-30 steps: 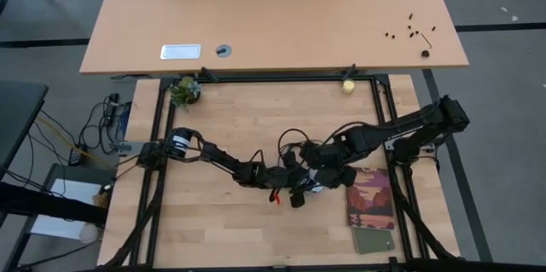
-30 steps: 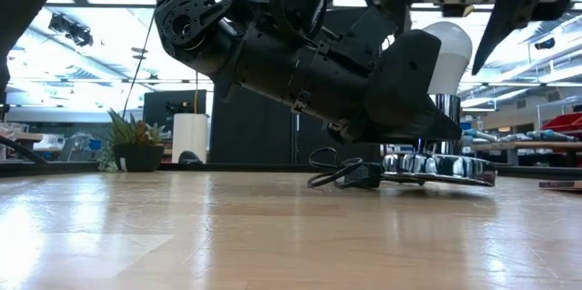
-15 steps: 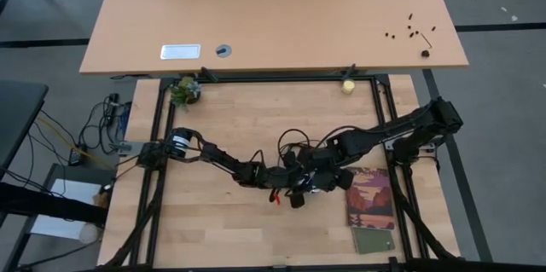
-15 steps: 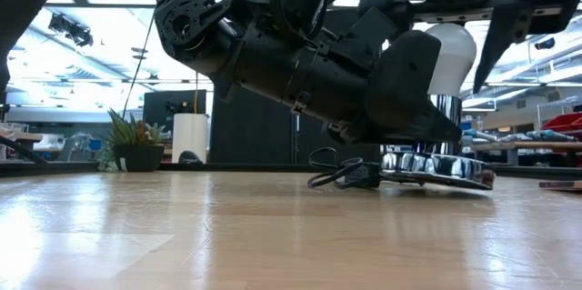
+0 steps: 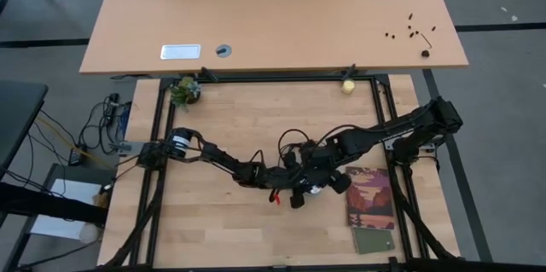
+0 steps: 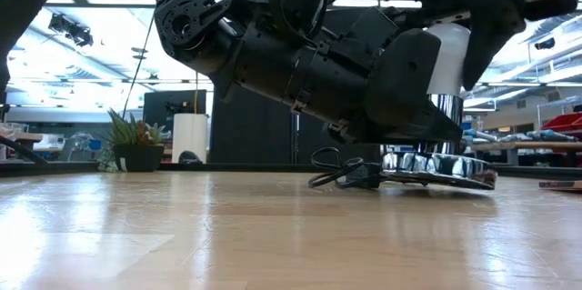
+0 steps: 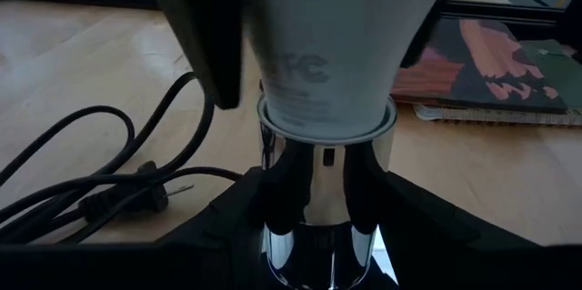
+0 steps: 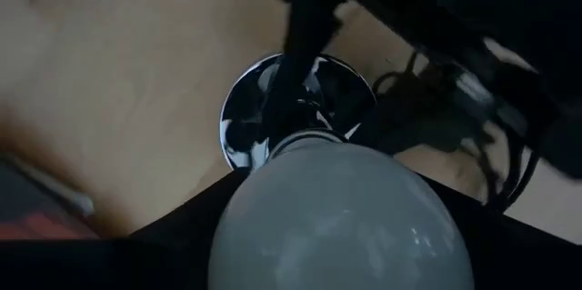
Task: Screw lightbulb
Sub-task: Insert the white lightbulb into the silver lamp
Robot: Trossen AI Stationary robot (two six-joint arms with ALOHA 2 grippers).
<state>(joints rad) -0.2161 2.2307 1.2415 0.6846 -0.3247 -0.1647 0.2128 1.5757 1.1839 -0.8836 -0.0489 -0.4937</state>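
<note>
The white lightbulb (image 6: 450, 58) stands upright, its neck in the top of a chrome socket (image 7: 327, 190). The socket rises from a round chrome disc (image 6: 436, 167) with a black cord (image 7: 100, 176); the disc rests flat on the wooden table. My left gripper (image 7: 327, 226) reaches in low from the table's left and is shut on the socket's stem. My right gripper (image 8: 341, 226) comes down from above, and its fingers are shut on the bulb. In the high view both grippers meet at mid-table (image 5: 309, 182). My left gripper pinches the socket's chrome stem (image 7: 314, 204) between its two fingers, just under the bulb's neck. The fingers come nearly level from the table's left. The socket stands upright with its disc on the table. My right gripper holds the bulb's wide white body (image 7: 268, 26) between its two fingers (image 7: 200, 35), one on either side. The fingers point down from above. The bulb stays upright with its neck (image 7: 327, 117) in the socket's mouth.
A picture booklet (image 5: 371, 197) and a green card (image 5: 374, 240) lie just right of the grippers. The cord loops on the table behind them (image 5: 290, 146). A small plant (image 5: 183, 91) and a yellowish ball (image 5: 348, 86) stand at the far frame rail.
My right gripper has rolled about its own axis above the bulb. Its fingers have closed in from wide apart until they lie against the bulb's sides. The bulb, the socket and my left gripper have stayed in place.
</note>
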